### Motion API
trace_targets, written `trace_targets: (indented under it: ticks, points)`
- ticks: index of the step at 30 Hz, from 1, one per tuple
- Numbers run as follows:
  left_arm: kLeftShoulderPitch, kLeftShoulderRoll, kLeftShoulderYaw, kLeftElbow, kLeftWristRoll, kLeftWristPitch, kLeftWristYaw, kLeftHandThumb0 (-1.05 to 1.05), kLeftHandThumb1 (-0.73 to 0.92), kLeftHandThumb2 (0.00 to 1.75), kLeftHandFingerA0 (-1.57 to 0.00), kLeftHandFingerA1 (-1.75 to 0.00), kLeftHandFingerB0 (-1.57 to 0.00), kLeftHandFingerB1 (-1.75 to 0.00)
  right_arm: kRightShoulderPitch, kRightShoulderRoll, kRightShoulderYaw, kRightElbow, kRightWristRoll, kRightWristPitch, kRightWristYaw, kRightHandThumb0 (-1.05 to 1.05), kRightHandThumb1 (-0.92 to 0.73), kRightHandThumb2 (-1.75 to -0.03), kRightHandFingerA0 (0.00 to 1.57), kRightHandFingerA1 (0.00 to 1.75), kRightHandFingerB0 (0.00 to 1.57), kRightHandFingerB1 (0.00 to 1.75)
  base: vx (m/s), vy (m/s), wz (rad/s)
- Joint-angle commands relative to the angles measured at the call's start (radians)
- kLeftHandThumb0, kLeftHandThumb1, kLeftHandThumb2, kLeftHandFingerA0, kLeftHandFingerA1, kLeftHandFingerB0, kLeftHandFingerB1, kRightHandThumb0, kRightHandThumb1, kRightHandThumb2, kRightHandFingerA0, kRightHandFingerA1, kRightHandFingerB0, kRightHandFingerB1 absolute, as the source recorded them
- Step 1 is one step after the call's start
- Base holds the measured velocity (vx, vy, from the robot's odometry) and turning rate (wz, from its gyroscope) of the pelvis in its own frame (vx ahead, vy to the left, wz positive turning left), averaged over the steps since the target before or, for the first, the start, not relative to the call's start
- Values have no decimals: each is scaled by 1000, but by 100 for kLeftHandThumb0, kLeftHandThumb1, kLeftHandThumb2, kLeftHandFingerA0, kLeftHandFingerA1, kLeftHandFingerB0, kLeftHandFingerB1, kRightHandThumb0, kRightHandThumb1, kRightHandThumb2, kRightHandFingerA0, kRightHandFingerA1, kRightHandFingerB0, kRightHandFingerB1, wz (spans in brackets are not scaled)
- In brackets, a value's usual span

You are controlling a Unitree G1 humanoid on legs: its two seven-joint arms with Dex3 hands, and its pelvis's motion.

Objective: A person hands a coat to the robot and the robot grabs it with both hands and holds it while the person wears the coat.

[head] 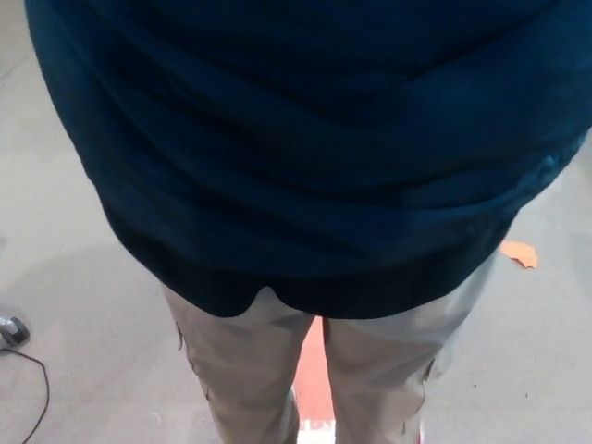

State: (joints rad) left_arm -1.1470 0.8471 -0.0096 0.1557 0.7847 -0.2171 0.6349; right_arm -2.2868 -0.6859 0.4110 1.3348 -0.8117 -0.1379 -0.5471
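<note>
The upper part of the head view was filled by a dark blue coat (305, 139), seen from close range and folded into broad horizontal creases. Its lower hem ran in a curve from the left side, dipped towards the middle, and rose again to the right. The coat appeared to be on the person, hanging over the hips, though whether it was fully worn could not be judged, since the sleeves and shoulders were cut off by the frame.

Below the hem, the person's legs (250, 370) in light beige trousers were seen standing on a grey floor (83, 277). Between the legs an orange-red strip (313, 370) was visible on the floor, and a small orange scrap (520, 252) lay to the right, just beside the coat's edge. At the lower left a black cable (37, 388) was seen curving across the floor from a small grey object (11, 330).

Neither robot hand was shown, so the grip of each could not be told.
</note>
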Motion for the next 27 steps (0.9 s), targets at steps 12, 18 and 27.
trace_targets:
  ticks: [12,18,27]
  points:
    - [1104,-358,182,-682,-120,-294,224,-35,54,109,0,-48,0,-46,2034,157,-567,-1816,387,-419,-10,-79,-65,-97,0,11,0,12,0,0,0]
    - [1167,-369,126,-616,27,-265,353,-73,73,113,-2,-33,-6,-37,2189,198,-503,-1873,325,-396,-66,-85,-70,-101,0,7,0,8,0,0,0]
    - [1383,-396,15,-617,-17,-323,288,-80,92,70,0,-15,-6,-23,2421,206,-434,-1946,361,-325,-9,-98,-70,-102,0,9,0,0,0,0,0]
